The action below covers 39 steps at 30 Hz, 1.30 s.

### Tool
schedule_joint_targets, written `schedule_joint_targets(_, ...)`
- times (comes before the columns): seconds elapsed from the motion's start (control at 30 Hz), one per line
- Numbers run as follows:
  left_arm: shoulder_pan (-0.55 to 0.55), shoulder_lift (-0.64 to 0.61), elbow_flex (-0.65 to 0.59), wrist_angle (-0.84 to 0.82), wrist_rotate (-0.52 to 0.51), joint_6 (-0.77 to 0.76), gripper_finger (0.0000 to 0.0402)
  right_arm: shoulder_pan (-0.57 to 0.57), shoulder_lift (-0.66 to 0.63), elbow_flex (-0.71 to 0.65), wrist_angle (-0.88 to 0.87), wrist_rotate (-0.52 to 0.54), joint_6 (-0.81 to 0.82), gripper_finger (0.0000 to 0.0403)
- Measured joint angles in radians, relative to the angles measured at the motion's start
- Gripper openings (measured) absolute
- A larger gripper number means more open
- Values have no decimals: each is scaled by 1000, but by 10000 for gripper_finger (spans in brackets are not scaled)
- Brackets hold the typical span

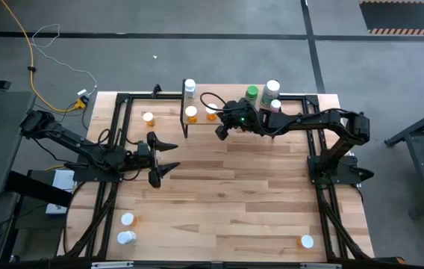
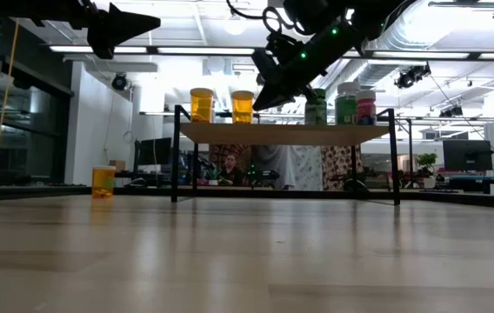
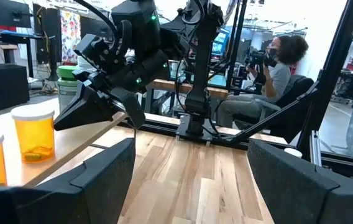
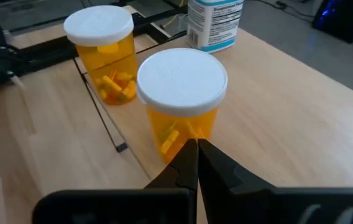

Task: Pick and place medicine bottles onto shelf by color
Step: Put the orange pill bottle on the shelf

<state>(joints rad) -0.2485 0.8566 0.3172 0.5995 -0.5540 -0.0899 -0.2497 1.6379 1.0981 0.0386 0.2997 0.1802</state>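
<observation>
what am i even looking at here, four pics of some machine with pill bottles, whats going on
These are four camera views of one moment. Two dark robot arms work at a wooden table: one picture looks down from above, one looks level across the tabletop, and one camera sits on each arm's wrist.

A small raised shelf at the table's far side carries orange bottles at one end and green bottles at the other. More bottles stand on the table itself, such as one with a white cap.

The right claw is shut and empty, right by an orange bottle on the shelf. The left claw hangs open over the table, holding nothing.
</observation>
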Motion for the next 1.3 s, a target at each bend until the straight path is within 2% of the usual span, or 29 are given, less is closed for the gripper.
schedule_joint_targets(0.47,0,0,0,0,0,6,301,-39,98,0,183,-53,22,0)
schedule_joint_targets(0.7,0,0,0,0,-4,7,301,-40,141,61,188,-70,22,0)
schedule_joint_targets(0.93,0,0,0,-1,-7,7,301,-36,173,149,83,-64,-11,0)
schedule_joint_targets(1.07,0,0,0,-4,-7,7,301,-36,172,200,-34,20,-16,0)
schedule_joint_targets(1.13,0,0,0,-4,-7,6,301,-36,172,210,-38,51,0,0)
schedule_joint_targets(1.3,0,0,0,-4,-7,4,301,-38,172,211,-23,11,58,0)
